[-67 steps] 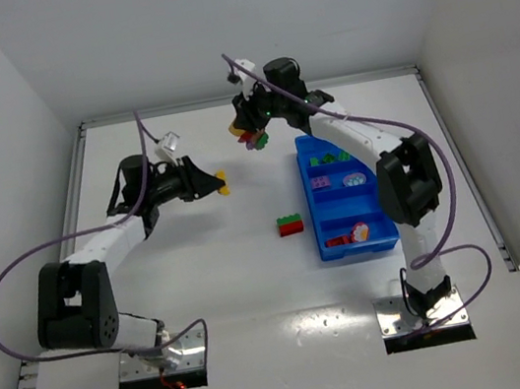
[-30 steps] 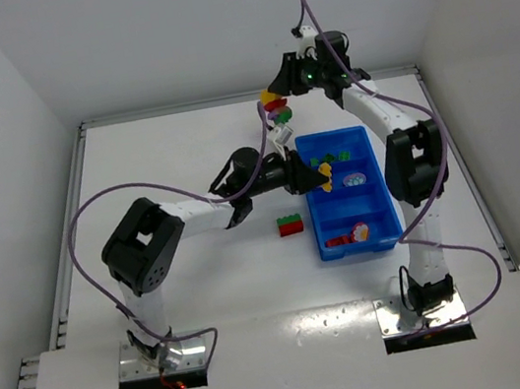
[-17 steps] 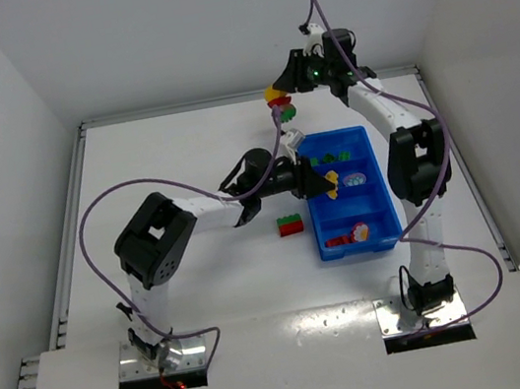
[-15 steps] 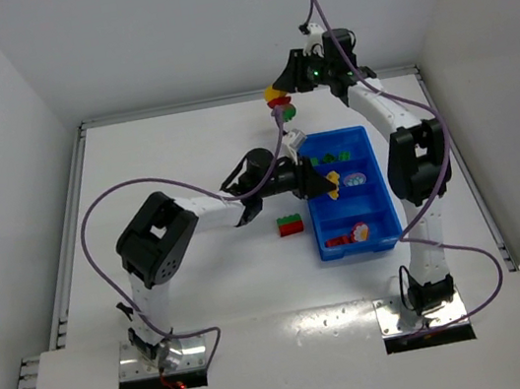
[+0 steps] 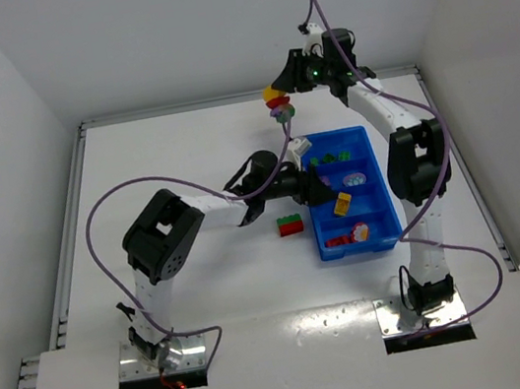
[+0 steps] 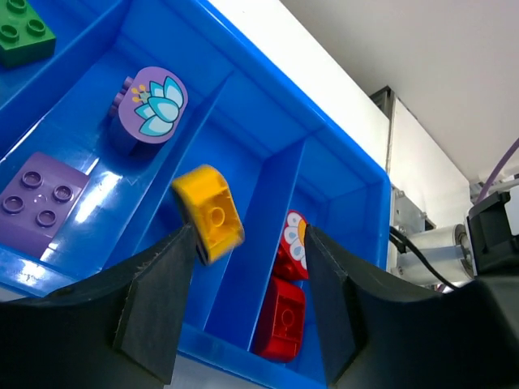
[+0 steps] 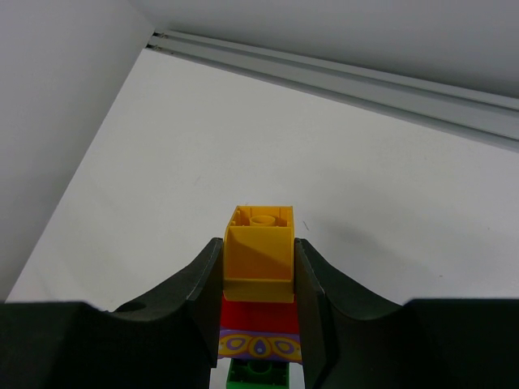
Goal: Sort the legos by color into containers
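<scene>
Lego (image 6: pixel 208 212), yellow, lies in tray (image 6: pixel 268 190) beyond parted left fingers (image 6: pixel 154 300).

No readable text, labels or numbers on anything.

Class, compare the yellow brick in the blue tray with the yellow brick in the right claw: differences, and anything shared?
The loose yellow brick in the blue tray is tilted, untouched by the open left claw; the held yellow brick is clamped squarely in the shut right claw. The loose one is single; the held one is stuck onto a red brick. Both are yellow.
</scene>
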`<state>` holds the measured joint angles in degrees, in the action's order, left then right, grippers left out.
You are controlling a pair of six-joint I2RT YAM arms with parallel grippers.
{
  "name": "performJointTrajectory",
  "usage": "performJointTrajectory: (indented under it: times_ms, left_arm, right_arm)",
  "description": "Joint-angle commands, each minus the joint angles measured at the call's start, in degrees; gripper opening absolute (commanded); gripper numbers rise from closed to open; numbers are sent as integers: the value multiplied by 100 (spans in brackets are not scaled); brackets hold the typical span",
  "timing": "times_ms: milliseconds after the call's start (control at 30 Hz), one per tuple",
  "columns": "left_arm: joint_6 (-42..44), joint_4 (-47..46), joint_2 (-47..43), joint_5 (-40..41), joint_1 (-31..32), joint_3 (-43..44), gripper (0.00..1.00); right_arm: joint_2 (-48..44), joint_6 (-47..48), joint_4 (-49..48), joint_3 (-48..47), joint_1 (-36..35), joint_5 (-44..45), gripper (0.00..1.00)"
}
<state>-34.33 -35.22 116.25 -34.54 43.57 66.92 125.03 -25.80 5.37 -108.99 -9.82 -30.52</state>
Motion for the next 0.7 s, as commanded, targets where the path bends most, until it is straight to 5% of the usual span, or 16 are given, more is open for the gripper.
performJointTrajectory:
  times_ms: [0,200,467,667]
  left_arm:
    - [225,-256,-164,-70,55,85,63]
    - [-74,-696,-839,140,-199,-117,63]
    - [426,717,-2605,720,-1394,-468,63]
    - [725,1841,-2985,1002,-2414,-399,63]
  right_arm:
    - [-49,-144,-378,-9,42,-112,0]
    - [4,-696,-755,123,42,-463,0]
    - [-119,-1849,-1651,545,24,-1113,0]
    - [-269,-2104,-1846,853,-90,-1184,0]
